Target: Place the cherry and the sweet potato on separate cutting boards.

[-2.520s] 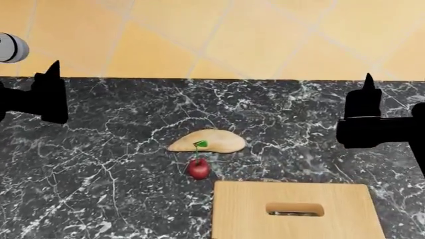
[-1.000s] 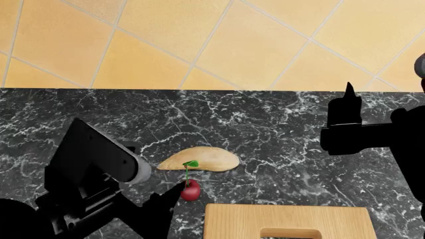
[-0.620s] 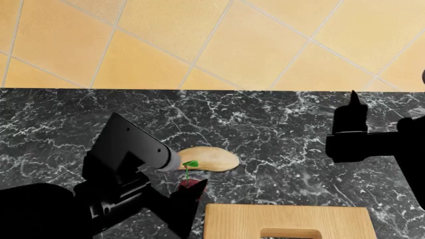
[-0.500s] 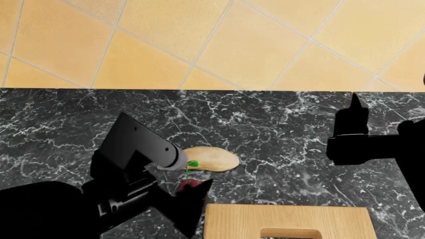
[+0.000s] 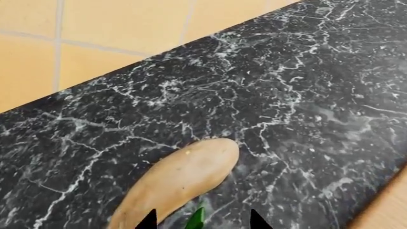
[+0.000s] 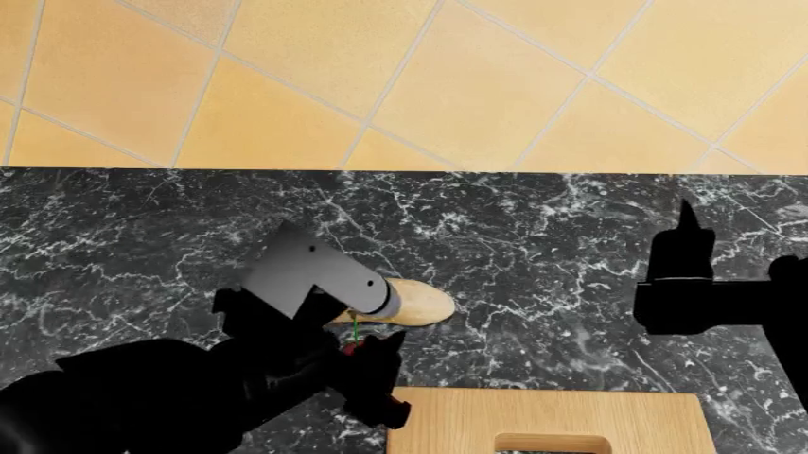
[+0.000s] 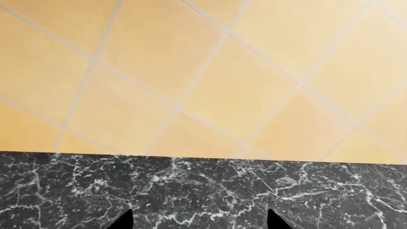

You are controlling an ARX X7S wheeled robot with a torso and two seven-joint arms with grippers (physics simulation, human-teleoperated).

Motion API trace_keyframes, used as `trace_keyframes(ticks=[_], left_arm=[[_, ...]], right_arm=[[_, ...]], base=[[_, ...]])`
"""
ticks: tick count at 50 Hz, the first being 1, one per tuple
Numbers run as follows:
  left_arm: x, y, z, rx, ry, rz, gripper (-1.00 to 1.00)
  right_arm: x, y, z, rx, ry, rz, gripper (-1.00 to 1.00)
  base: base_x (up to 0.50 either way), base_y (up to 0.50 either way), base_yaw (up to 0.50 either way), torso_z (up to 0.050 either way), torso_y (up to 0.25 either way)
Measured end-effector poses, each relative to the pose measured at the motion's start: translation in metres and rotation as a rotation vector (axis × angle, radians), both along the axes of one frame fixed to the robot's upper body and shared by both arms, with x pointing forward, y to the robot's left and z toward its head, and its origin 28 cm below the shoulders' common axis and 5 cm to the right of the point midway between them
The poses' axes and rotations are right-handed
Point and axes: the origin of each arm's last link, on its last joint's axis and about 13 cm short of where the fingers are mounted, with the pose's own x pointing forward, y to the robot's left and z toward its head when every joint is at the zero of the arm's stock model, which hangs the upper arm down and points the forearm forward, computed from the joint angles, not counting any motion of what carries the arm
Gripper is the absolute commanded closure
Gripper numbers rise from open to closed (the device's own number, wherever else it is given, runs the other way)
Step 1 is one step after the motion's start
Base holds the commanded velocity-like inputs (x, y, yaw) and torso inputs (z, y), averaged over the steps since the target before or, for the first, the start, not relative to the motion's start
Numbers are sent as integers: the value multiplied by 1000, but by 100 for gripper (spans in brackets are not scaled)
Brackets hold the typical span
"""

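The sweet potato (image 6: 422,303) lies on the dark marble counter (image 6: 531,246), its left end hidden by my left arm. It also shows in the left wrist view (image 5: 181,177). The cherry (image 6: 352,348) is almost hidden under my left gripper (image 6: 362,357); only a red sliver and its thin stem show. In the left wrist view its green leaf (image 5: 196,217) stands between the spread fingertips of the left gripper (image 5: 202,222), which is open. One cutting board (image 6: 555,421) lies at the front edge, just right of the cherry. The second board is out of view. My right gripper (image 7: 198,222) is open and empty.
A yellow tiled wall (image 6: 404,76) rises behind the counter's back edge. My right arm (image 6: 707,303) hovers above the counter at the right. A corner of the board (image 5: 389,206) shows in the left wrist view.
My left arm has swung in from the left and moved right over the cherry, now covering most of it and the sweet potato's left end. The right arm drifted slightly right.
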Motion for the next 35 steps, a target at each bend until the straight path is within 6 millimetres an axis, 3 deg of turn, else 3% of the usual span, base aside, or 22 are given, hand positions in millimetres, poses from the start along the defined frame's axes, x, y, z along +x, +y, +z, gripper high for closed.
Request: trace_keyframes(ticks=[9,17,25,35], left_arm=[[-7,1,9,-3,-11,0,100],[-23,3,37,-53,-50,-19,100],[-49,2,68,-121,-91,-75,100],[-93,-17,70,-160,-96,-225,100]], right_arm=[[-1,-1,-2,6,3,-4,-100],[-2,-1,-1,7,4,-8,-100],[-3,0,4,3,-2,-8,-100],[-5,1,13,2,-15,-6,-100]], base=[[0,0,0,0,0],[0,0,0,0,0],[0,0,0,0,0],[0,0,0,0,0]])
